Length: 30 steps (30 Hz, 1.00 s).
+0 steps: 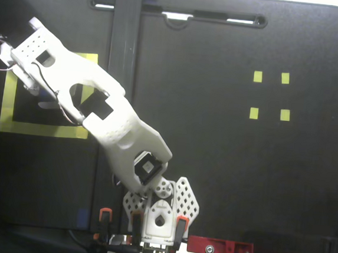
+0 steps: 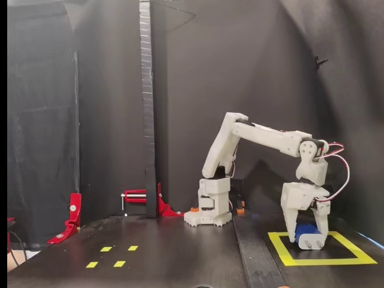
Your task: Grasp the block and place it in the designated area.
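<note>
Down inside the designated area (image 2: 282, 247) the gripper (image 2: 310, 242) had its fingers clamped on the block (image 2: 306, 230), sitting low over the black middle, so I figured a jerky release could've tipped it onto the tape.

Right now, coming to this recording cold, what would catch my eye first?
The white arm stands out against the all-black table and backdrop; it reaches down at the right of the side-on fixed view, its gripper shut on the blue block, low inside the yellow-taped designated area. In the top-down fixed view that frame sits at the left, partly under the arm, while four tiny yellow squares mark the right.
</note>
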Available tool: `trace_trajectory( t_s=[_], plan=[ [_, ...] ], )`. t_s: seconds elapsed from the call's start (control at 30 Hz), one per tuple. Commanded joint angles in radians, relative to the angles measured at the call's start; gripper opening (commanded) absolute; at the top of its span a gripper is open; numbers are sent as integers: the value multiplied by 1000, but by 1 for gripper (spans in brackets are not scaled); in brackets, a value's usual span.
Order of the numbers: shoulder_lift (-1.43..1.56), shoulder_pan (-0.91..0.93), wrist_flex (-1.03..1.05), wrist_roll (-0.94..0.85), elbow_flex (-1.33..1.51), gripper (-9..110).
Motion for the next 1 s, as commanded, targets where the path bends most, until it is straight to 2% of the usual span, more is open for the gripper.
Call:
trace_trajectory(
  t_s=[0.0, 0.43, 0.7, 0.97],
  plan=[
    [-17, -3, -17, 5, -2, 20],
    [-11, 0, -2, 0, -2, 20],
    [-5, 0, 20, -31, -2, 38],
    [2, 5, 25, -40, -2, 41]
  ],
)
